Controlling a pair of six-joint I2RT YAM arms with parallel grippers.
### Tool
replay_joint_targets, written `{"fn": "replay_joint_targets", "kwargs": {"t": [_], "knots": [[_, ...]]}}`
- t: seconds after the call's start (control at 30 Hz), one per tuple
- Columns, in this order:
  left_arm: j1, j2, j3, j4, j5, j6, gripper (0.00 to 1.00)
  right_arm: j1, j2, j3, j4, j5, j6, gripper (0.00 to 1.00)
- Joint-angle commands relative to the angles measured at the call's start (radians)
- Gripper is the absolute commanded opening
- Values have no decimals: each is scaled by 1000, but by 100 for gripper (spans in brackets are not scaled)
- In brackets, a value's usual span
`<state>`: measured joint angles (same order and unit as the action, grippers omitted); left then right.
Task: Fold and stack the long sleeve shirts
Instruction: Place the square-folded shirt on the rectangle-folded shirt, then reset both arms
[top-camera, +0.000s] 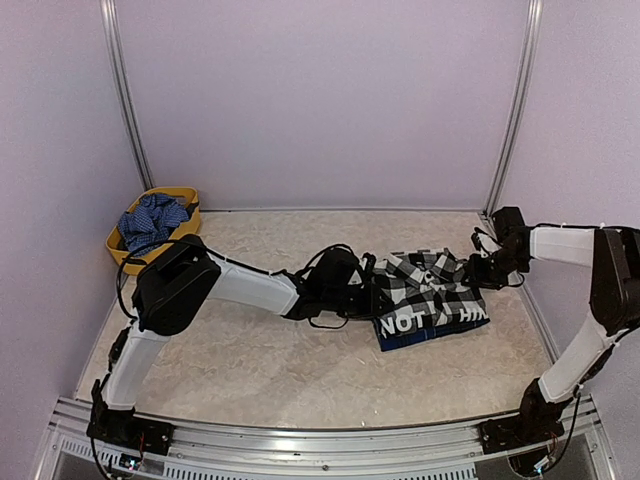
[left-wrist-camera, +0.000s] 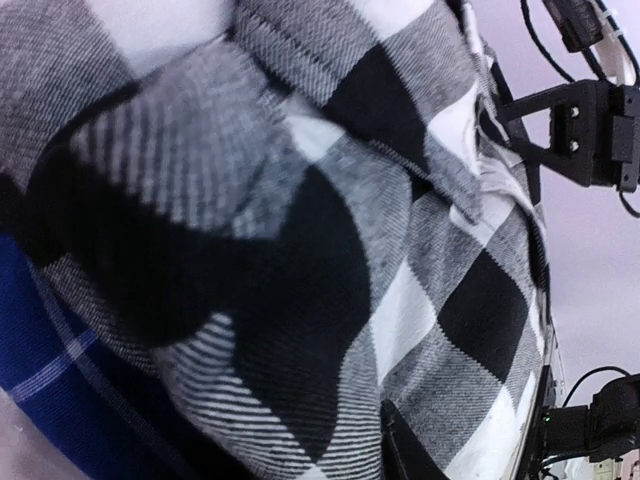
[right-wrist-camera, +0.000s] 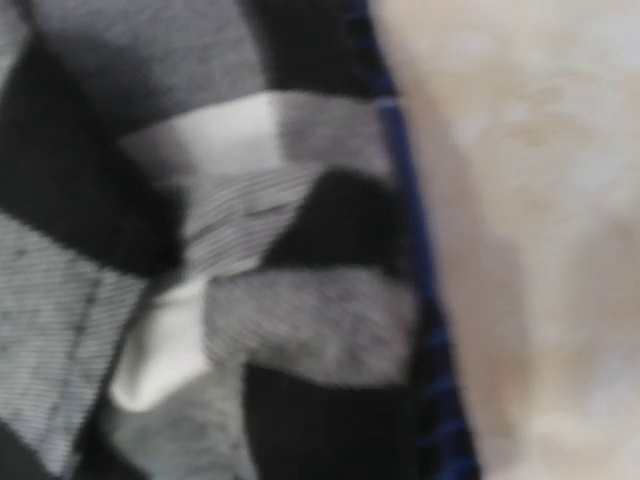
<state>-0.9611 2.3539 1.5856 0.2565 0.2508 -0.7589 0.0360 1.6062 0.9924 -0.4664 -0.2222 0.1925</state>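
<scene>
A yellow basket (top-camera: 172, 191) sits at the upper left of the overhead view, against the back wall, holding a crumpled blue checked cloth (top-camera: 152, 222) that rises a little above its rim. Nothing else I can see is in it.

Right of centre on the pale speckled table (top-camera: 300, 380), the black-and-white check shirt (top-camera: 430, 285) lies as a folded bundle on top of the navy blue plaid shirt (top-camera: 405, 343). Only a thin dark blue strip of the lower shirt shows along the bundle's bottom edge. The bundle's long axis runs left to right across the frame. Its white lettering band (top-camera: 432, 320) lies along the lower edge, rising slightly toward the right and reading left to right from my side. I cannot make out which way the collar points.

My left gripper (top-camera: 365, 290) is at the bundle's left edge and my right gripper (top-camera: 478, 268) at its right edge, both low at the cloth. The left arm stretches across the middle of the table. The left wrist camera is filled with check fabric (left-wrist-camera: 330, 250) and a corner of navy plaid (left-wrist-camera: 40, 380). The right wrist camera shows blurred check cloth (right-wrist-camera: 200, 250) with bare table on its right. From these views I cannot tell whether either hand is spread or pinching the shirt.

Two metal posts (top-camera: 125, 100) stand in the back corners, well apart from the shirts.
</scene>
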Motion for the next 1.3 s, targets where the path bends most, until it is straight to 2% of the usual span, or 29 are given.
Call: {"fn": "replay_joint_targets", "kwargs": {"t": [0.0, 0.1, 0.3, 0.57, 0.73, 0.97, 1.27], "knots": [[-3, -39, -85, 0, 3, 4, 34, -18, -26, 47, -16, 115, 19, 37], [2, -79, -129, 5, -10, 10, 41, -18, -37, 65, -41, 148, 17, 44], [33, -164, -226, 36, -29, 12, 53, -18, -151, 41, -45, 119, 13, 51], [58, -332, -361, 60, -81, 42, 58, -15, -347, -86, -21, -35, 33, 52], [42, -457, -451, 15, -199, 87, 61, 27, -396, -191, 50, -135, 80, 51], [5, -628, -556, -75, -405, 130, 66, 206, -366, -233, 119, -82, 136, 49], [4, -798, -636, -216, -603, 166, 69, 273, -171, -276, 171, 12, 127, 44]]}}
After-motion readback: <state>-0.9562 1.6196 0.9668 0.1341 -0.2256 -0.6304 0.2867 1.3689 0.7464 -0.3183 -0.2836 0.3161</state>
